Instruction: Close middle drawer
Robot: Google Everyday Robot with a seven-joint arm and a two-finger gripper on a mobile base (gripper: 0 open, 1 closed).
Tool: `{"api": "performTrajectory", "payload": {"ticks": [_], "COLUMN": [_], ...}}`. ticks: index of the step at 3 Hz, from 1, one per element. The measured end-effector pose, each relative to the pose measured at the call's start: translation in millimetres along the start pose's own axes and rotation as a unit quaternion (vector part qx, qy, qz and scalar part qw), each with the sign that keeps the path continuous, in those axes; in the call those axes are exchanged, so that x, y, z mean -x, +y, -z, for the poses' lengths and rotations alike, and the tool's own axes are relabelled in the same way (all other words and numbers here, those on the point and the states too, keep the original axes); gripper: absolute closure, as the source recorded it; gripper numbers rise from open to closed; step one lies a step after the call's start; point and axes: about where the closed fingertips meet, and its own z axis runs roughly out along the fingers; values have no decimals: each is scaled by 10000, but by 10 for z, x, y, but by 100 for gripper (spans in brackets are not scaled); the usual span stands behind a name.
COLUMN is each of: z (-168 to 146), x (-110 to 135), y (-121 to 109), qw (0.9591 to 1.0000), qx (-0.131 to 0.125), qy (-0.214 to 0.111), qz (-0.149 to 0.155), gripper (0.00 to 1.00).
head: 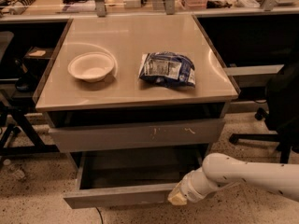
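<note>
The middle drawer (pixel 117 197), a wide, shallow box of grey wood-grain with a plain, handle-less front, stands pulled well out of its cabinet, its dark interior open to view and apparently bare. The flat front runs nearly the cabinet's full width and carries no marks. At the right end of that front, the gripper (pixel 177 199), a pale, cream-coloured tip, sits near the drawer's lower edge; whether it is spread or pressed together cannot be told. Behind the gripper, the white arm (pixel 252 171) reaches away to the right of the drawer. Directly above the drawer is the taller grey front (pixel 117 136), set further back and marked with pale scratches right of centre. Higher still above the drawer lies the beige cabinet top (pixel 131 36), bearing a white bowl (pixel 91 66) on the left and a crumpled blue snack bag (pixel 167 69) on the right, apart from each other. Up and to the right of the drawer stands a dark office chair (pixel 280 106) on a speckled floor (pixel 32 195).
</note>
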Motion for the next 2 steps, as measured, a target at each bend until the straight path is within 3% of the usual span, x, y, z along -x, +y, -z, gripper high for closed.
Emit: {"api": "performTrajectory", "payload": {"ticks": [2], "z": [-1], "x": [0], "y": [0], "qw": [10000], "qx": [1], "qy": [0], "qz": [0], "gripper": [11]}}
